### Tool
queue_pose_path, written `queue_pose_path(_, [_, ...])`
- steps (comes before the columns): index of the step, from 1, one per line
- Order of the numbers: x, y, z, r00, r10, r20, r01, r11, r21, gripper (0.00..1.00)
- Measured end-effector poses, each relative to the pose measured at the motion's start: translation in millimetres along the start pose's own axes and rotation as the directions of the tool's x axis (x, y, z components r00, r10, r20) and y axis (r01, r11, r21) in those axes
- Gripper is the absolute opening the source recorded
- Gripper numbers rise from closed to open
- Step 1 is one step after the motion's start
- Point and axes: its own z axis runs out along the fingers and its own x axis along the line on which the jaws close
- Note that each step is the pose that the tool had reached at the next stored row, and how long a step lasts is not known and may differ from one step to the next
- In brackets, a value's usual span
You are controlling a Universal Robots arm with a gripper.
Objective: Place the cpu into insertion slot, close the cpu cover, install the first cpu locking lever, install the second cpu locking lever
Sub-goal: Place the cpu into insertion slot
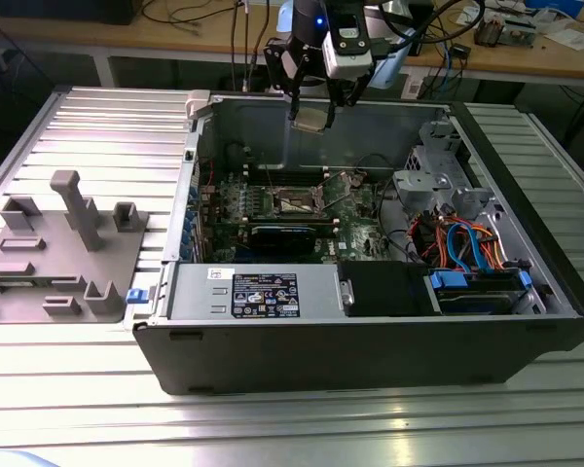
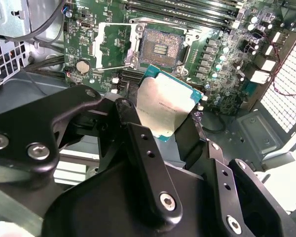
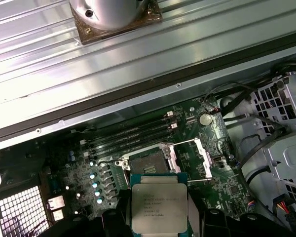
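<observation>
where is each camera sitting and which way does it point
exterior view: off the arm, looks down into the open computer case on the slatted table; the gripper hangs above, holding the cpu.
second wrist view: on the wrist, looks past black fingers onto the motherboard.
first wrist view: on the wrist, looks over the motherboard to the table; fingers flank the cpu.
shared: both wrist views show the held cpu and the open insertion slot.

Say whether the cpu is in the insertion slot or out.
Out: the gripper holds the cpu above the uncovered, empty insertion slot.
</observation>
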Motion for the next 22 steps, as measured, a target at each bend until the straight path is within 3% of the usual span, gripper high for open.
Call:
queue_pose_path(10, [0.0,0.0,0.2,0.9998,0.020,0.0018,-0.020,0.9998,-0.0004,0.54])
queue_pose_path(15, [0.0,-0.1,0.9,0.9954,0.096,0.0086,-0.096,0.9954,-0.0020,0.54])
queue_pose_path(22, [0.0,-0.1,1.0,0.9929,0.119,0.0106,-0.119,0.9929,-0.0026,0.54])
